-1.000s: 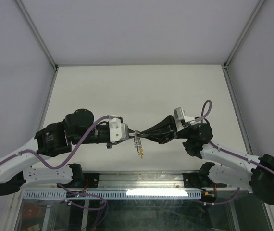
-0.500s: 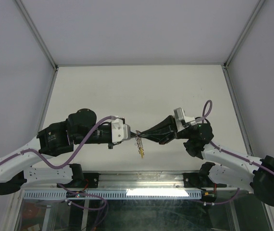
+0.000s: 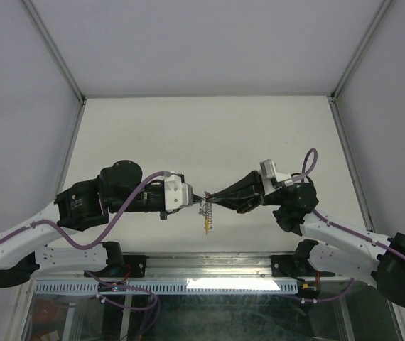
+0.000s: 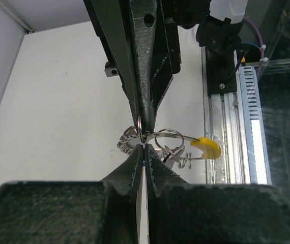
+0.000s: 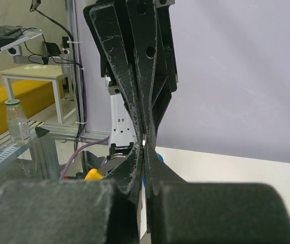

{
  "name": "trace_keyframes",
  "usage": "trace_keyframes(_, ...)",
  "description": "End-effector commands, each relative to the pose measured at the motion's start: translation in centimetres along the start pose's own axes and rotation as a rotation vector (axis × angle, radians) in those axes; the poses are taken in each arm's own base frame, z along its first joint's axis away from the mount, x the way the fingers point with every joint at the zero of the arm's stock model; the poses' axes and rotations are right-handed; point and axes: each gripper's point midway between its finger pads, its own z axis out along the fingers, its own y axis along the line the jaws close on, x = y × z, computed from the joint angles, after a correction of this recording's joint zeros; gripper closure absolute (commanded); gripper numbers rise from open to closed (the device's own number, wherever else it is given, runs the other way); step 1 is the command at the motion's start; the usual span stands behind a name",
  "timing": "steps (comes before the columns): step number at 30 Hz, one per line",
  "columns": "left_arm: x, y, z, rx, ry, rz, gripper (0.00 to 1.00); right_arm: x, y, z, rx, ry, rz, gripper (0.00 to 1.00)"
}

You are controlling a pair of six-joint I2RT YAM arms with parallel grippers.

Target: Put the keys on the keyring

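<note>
The left jaws (image 3: pixel 197 196) and right jaws (image 3: pixel 211 198) meet tip to tip in the air above the pale, matte surface (image 3: pixel 209 135). The keyring (image 4: pixel 173 136) hangs from that meeting point and dangles below it, clear of the surface.

Both pairs of jaws are pressed together. The right ones pinch a small round silver loop of the keyring at their very tips. The left ones show a thin blue sliver between their tips.

The fingers are dark, scuffed, tapering wedges.

The keyring is thin bright wire, partly wound into tight, ribbed, spring-like coils. A smooth, rounded yellow segment (image 4: pixel 206 148) sits at its low end, on the side toward the arm bases. Small silver loops tangle near the middle, too fine to sort out.
</note>
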Motion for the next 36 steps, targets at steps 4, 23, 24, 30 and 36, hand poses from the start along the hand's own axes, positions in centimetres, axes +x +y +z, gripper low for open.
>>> trace_keyframes(4,-1.1,-0.3,-0.1,0.017,-0.044,0.007,1.0,-4.0,0.2,0.6,0.004,-0.107,-0.096,1.0)
trace_keyframes(23,-0.7,-0.5,0.7,0.033,-0.028,-0.001,1.0,-4.2,-1.3,0.3,0.1,-0.106,-0.121,1.0)
trace_keyframes(24,-0.8,-0.4,0.6,0.029,-0.029,0.0,1.0,-3.9,-1.6,0.2,0.115,-0.085,-0.124,1.0)
trace_keyframes(30,-0.7,0.1,0.3,-0.006,-0.024,0.003,0.98,-3.1,-2.7,-0.4,0.189,-0.008,-0.154,1.0)
trace_keyframes(36,-0.5,0.3,0.5,-0.012,-0.015,0.006,0.98,-2.4,-3.3,-0.6,0.216,0.057,-0.147,1.0)
